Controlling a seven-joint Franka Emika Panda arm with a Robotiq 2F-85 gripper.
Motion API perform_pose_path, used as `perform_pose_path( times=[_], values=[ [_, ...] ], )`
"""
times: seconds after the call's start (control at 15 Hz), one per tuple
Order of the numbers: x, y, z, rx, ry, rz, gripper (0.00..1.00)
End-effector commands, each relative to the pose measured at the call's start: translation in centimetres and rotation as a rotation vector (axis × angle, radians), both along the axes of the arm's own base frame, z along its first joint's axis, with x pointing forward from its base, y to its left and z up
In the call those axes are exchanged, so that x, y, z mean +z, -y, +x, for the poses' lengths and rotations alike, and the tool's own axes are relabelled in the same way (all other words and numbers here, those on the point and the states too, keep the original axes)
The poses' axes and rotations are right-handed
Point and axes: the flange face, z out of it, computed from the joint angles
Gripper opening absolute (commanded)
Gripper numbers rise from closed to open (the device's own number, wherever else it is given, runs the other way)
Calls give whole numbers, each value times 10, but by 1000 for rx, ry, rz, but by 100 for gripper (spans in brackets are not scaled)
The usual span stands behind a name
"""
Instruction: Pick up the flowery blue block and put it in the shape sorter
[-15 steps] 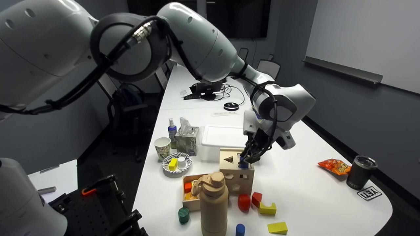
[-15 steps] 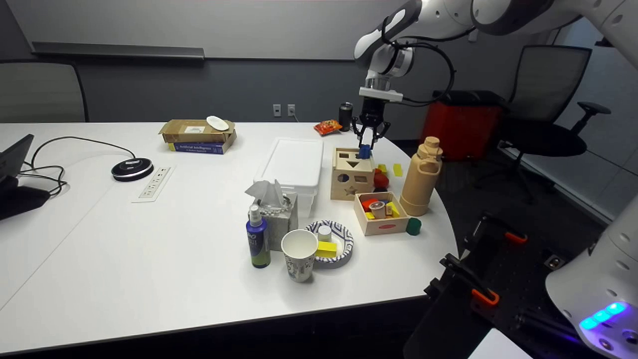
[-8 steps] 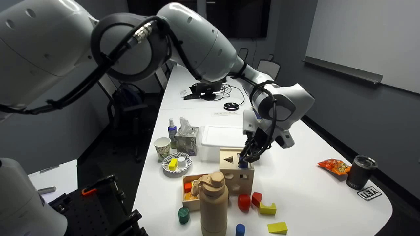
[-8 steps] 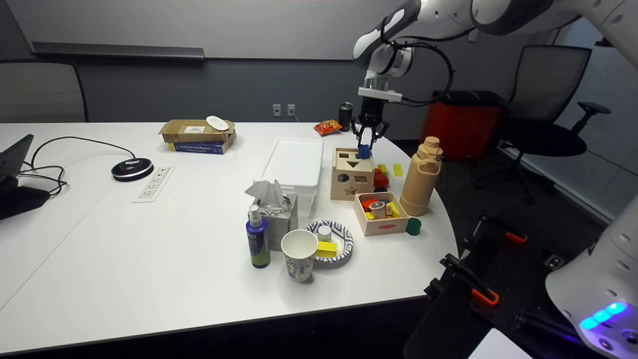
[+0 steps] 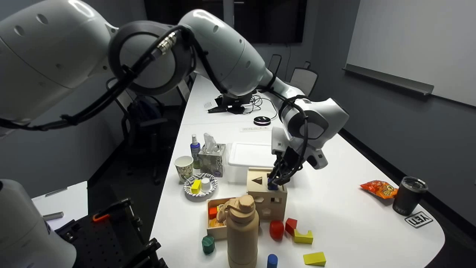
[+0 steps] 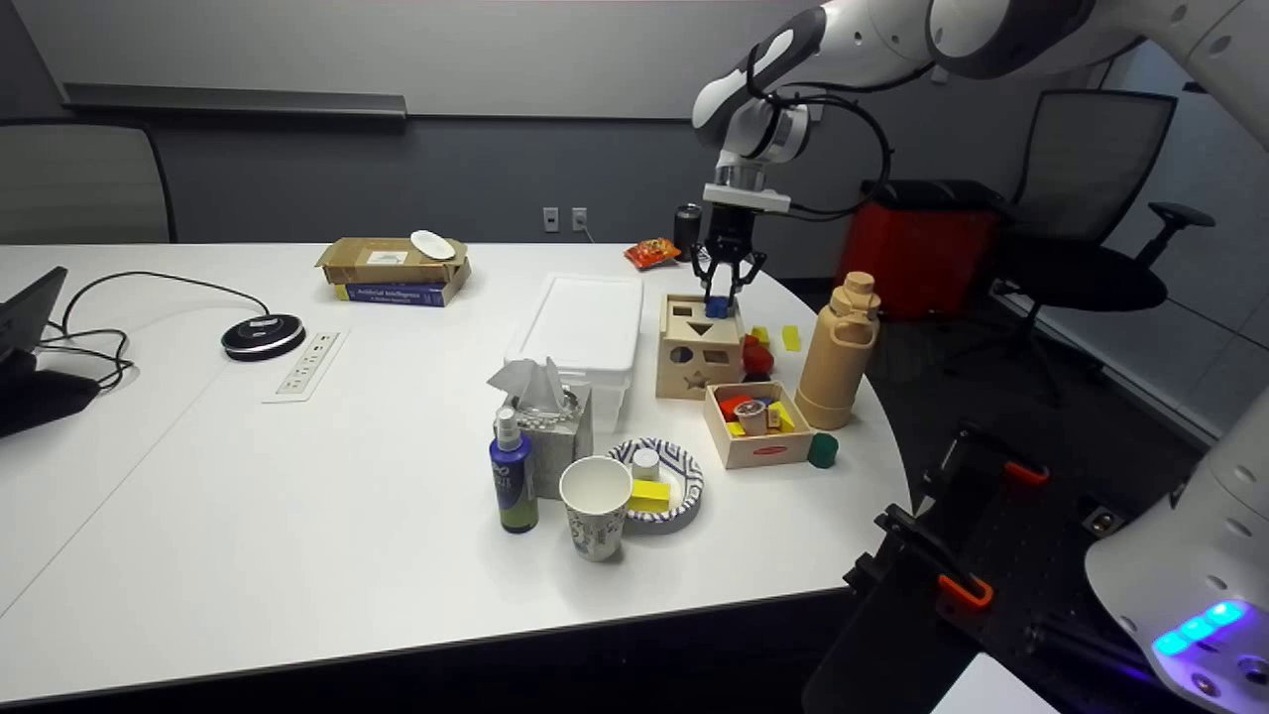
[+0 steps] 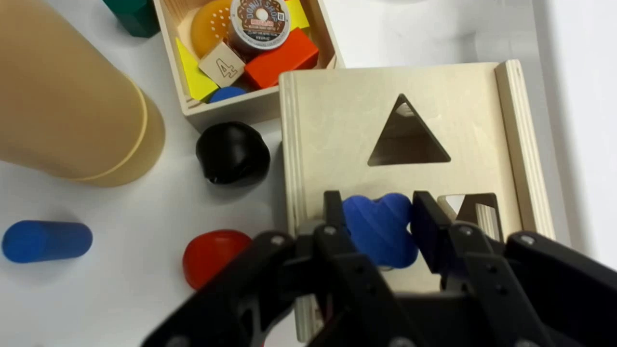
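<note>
On the surface (image 7: 106, 299), well left of the shape sorter (image 7: 337, 154) in my wrist view, I see a blue cylinder (image 7: 47, 241) and a tan bottle (image 7: 72, 106); nearer to it lie a rounded red piece (image 7: 212, 255) and a black piece (image 7: 233, 153), then a wooden tray (image 7: 250, 108) just beside it. At the shape sorter's top, my tool (image 7: 377, 212) grasps the flowery blue block (image 7: 381, 233); whether any of it is inside a hole, I cannot tell.
</note>
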Motion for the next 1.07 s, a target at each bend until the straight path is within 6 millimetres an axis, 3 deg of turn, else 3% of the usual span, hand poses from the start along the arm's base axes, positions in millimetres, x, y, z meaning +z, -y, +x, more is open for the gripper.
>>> perform_pose_path(
  times=[0.0,0.2,0.27,0.4,0.6,0.73,1.0],
  values=[
    [-9,-6,2,-27,-4,-8,15],
    [-14,-3,1,-30,-7,-12,15],
    [-13,-2,1,-30,-5,-14,65],
    [-10,-2,2,-28,0,-14,71],
    [-5,-2,4,-29,6,-13,94],
    [1,-3,5,-27,13,-12,100],
    [18,-3,10,-20,26,-17,100]
  ],
)
